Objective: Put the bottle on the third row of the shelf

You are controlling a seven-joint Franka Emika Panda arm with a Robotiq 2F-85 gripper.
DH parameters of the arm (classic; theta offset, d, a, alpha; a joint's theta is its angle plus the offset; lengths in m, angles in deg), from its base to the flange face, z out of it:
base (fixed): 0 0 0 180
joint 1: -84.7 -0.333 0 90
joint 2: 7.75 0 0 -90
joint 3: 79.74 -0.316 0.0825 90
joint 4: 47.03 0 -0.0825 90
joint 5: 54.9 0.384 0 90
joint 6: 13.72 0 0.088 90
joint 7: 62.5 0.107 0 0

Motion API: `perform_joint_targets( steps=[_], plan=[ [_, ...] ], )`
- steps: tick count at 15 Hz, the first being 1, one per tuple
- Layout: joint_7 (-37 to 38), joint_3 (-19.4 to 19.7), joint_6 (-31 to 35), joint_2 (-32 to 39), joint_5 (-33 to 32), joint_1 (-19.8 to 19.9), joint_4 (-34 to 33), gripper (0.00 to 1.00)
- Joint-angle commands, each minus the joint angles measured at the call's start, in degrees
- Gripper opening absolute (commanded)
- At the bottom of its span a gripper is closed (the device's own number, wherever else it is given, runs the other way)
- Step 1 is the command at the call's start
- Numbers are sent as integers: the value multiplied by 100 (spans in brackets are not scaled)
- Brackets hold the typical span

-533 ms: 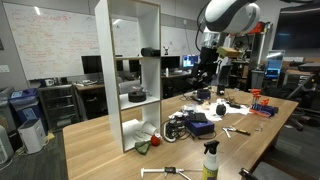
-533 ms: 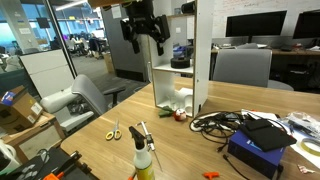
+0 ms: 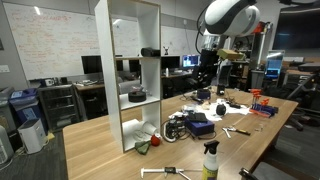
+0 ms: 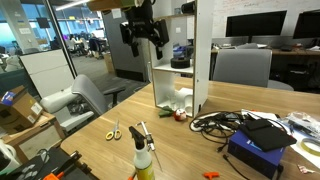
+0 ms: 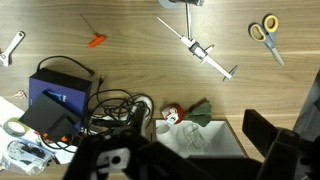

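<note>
End effector (image 4: 143, 42) released: fingers spread, nothing between them. It hangs high over the bench (image 3: 95, 145), about level with the upper compartments of the shelf (image 4: 201, 60) and just off its open front. The wrist view agrees, with dark fingers apart at the frame bottom and only bench clutter beneath.

Bottle (image 4: 145, 161) is well below the end effector, upright on the bench near its front edge and apart from the shelf. Same in the other exterior view: bottle (image 3: 210, 160) low in the foreground, end effector (image 3: 206, 75) far above and behind it. Scissors (image 4: 113, 131) lie on the bench near the bottle, below the end effector.

Progress as I read it: nothing done. The bottle isn't grasped, lifted or shelved.

Left to do:
- come down over the bottle
- clench on its body below the trigger head
- lift and carry to the shelf front
- set it on the third board and release

Some compartments already hold dark items, so check for free space before going in.
</note>
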Motion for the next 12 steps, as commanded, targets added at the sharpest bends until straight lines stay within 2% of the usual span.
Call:
perform_joint_targets(
  steps=[1,3,6,7,8,10,11,12],
  plan=[
    [273,-74,-330,42,180,55,-142,100],
    [-17,-43,-16,4,24,46,-10,100],
    [-190,-25,-22,-11,10,2,8,100],
    [-120,13,-291,68,185,-26,-109,100],
    [-281,211,-717,163,747,-179,-244,100],
    [-224,191,-1084,343,1130,-193,-222,100],
    [-145,42,-765,87,793,-25,-22,100],
    [-152,47,-898,144,928,-37,-21,100]
  ],
)
